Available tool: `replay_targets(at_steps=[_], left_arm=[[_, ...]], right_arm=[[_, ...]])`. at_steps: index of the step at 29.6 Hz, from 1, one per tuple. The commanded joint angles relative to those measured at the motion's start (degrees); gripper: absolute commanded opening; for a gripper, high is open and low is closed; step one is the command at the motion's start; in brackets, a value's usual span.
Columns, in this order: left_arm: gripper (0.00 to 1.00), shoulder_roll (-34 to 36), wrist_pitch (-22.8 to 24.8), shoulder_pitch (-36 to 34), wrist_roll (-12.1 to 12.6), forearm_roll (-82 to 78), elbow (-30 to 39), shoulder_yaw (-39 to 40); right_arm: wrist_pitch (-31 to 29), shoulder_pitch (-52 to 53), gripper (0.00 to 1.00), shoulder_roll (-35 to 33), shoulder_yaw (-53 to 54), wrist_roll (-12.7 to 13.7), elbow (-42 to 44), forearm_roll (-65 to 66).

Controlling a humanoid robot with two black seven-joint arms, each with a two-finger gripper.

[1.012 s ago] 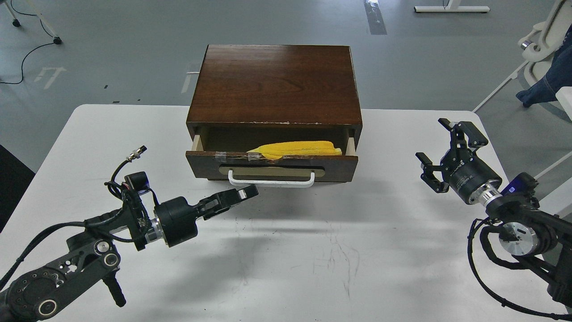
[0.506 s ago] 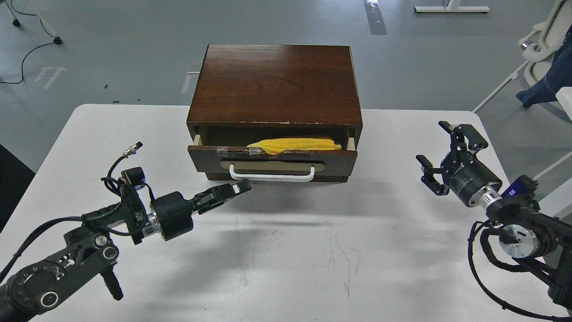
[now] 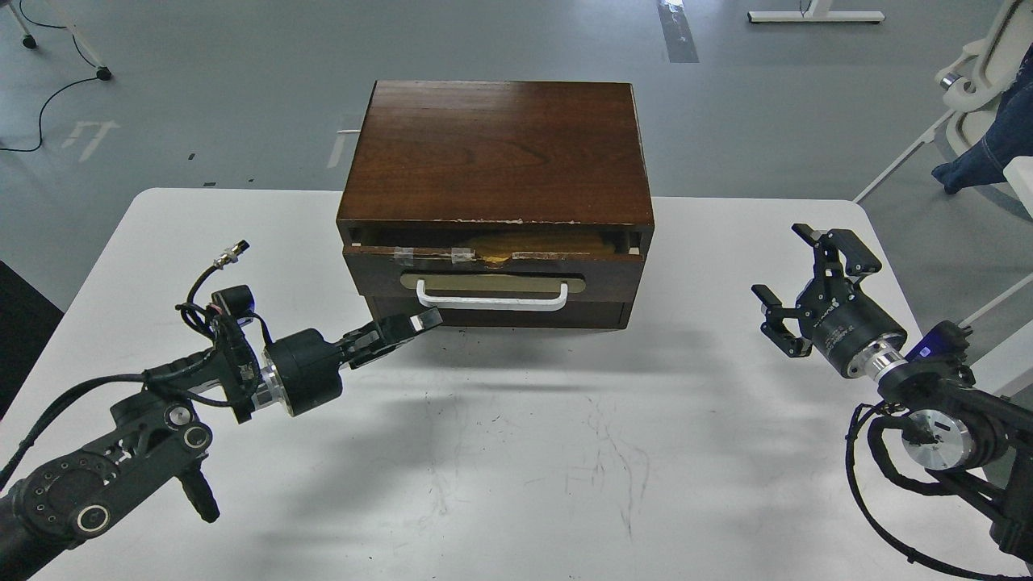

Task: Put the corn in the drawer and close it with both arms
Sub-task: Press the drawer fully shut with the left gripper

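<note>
The dark-brown cabinet (image 3: pixel 496 153) stands at the table's back middle. Its drawer (image 3: pixel 492 278), with a white bar handle (image 3: pixel 492 302) on a tan backplate, is pushed almost fully in; only a thin gap shows along the taped top edge. The corn (image 3: pixel 533 243) shows through that gap as a dim yellowish strip inside. My left gripper (image 3: pixel 416 325) is shut and empty, its tip close to the cabinet's lower front left, below the handle's left end. My right gripper (image 3: pixel 795 282) is open and empty, well to the right of the cabinet.
The white table (image 3: pixel 516 452) reaches from the cabinet to the near edge. Grey floor lies beyond, with a white chair (image 3: pixel 980 64) and blue cloth at the far right and cables at the far left.
The drawer has slid in from about a third open to almost shut, and the corn has gone nearly out of sight. My left gripper moved forward and left with it. The right arm barely moved.
</note>
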State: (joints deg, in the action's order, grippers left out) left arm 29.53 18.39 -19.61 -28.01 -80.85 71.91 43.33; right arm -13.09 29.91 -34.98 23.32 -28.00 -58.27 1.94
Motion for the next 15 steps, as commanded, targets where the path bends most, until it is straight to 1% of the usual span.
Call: replay_targets(at_steps=[1,15], left_arm=[[0.00,-1.0,0.1,-1.0,0.0,0.0,-1.4,0.0],[0.00,-1.1,0.0,-3.9,0.0,1.2,-4.1,0.0]], right_arm=[[0.3,0.0,1.00,0.0,0.1,0.0,0.0,0.0],[0.3,0.0,1.00,0.0,0.1,0.0,-0.1,0.0]])
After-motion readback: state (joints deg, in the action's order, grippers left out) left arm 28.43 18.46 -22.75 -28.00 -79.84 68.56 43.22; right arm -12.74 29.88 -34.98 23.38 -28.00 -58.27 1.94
